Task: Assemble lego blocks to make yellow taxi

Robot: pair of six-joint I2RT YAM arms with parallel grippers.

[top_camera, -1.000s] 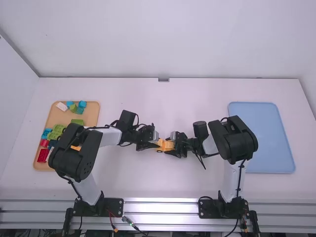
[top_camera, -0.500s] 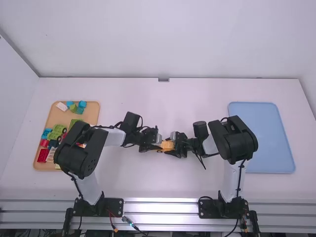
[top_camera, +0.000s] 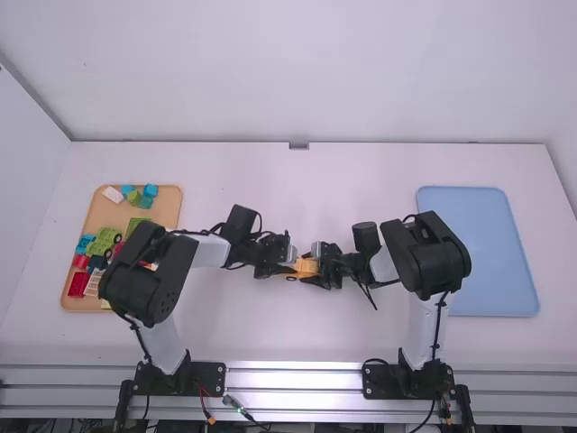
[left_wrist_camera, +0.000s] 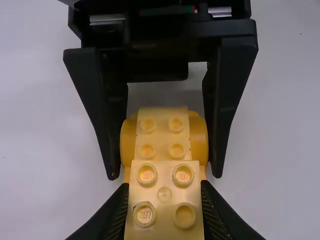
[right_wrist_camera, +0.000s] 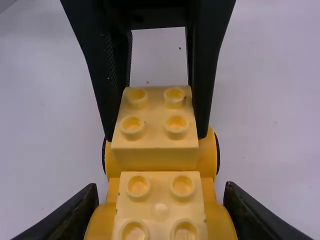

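Left pincer [top_camera: 285, 265]: pinching raised yellow block [right_wrist_camera: 155, 121] at yellow taxi's [right_wrist_camera: 152, 160] one end | Right pincer [top_camera: 319, 271]: clamped around taxi's opposite end

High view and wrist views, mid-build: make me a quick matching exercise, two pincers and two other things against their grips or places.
1. Left pincer
2. Right pincer
3. Blue tray
4. Green wheeled base

A. In the tan tray
B. Gripping the rounded sides of the yellow car body
C. Lying beyond the right arm
D. Gripping a four-studded yellow block

Pairs: 1-D, 2-B, 3-C, 4-A
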